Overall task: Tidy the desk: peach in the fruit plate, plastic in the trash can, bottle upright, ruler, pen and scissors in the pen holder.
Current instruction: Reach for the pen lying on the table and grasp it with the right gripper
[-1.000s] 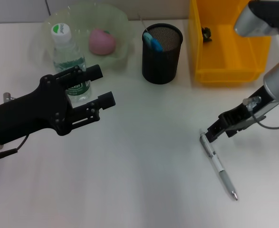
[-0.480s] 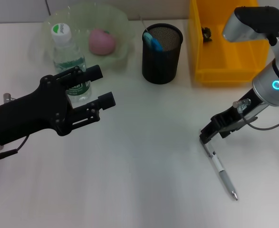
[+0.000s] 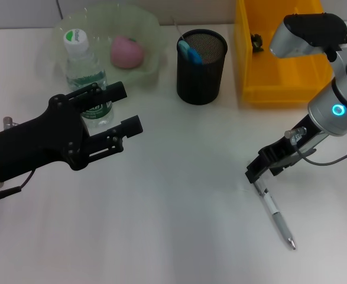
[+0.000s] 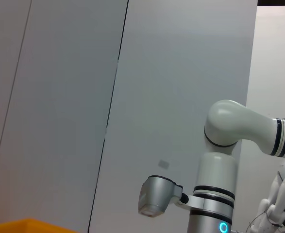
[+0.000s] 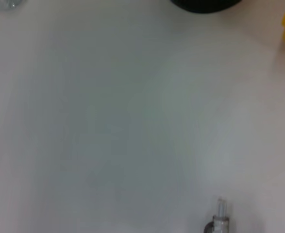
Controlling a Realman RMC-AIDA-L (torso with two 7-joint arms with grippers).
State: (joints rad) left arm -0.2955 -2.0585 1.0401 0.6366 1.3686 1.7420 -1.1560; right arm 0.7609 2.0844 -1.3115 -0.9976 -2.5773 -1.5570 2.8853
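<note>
In head view the right gripper (image 3: 255, 172) sits at the upper end of the silver-white ballpoint pen (image 3: 272, 209) lying flat on the white desk (image 3: 179, 225); whether its fingers are wide or narrow I cannot tell, so the step is prob. pen pickup, and next it needs to close on the barrel, then carry to the black mesh pen holder (image 3: 201, 59). The black left gripper (image 3: 127, 109) hovers spread wide, holding nothing, near the clear plastic water bottle (image 3: 85, 76). Left wrist view shows only wall, the other arm and an edge of the orange bin, no desk; right wrist view shows the pen's end (image 5: 220, 217) w/ desk and parts of the pen holder, bin and bottle, no fingers.

Silver-white pen (image 3: 272, 208) flat on desk, right side. Pink peach (image 3: 126, 51) in green fruit plate (image 3: 146, 26). Bottle (image 3: 86, 74) upright. Black mesh pen holder (image 3: 201, 59) holding blue item.
</note>
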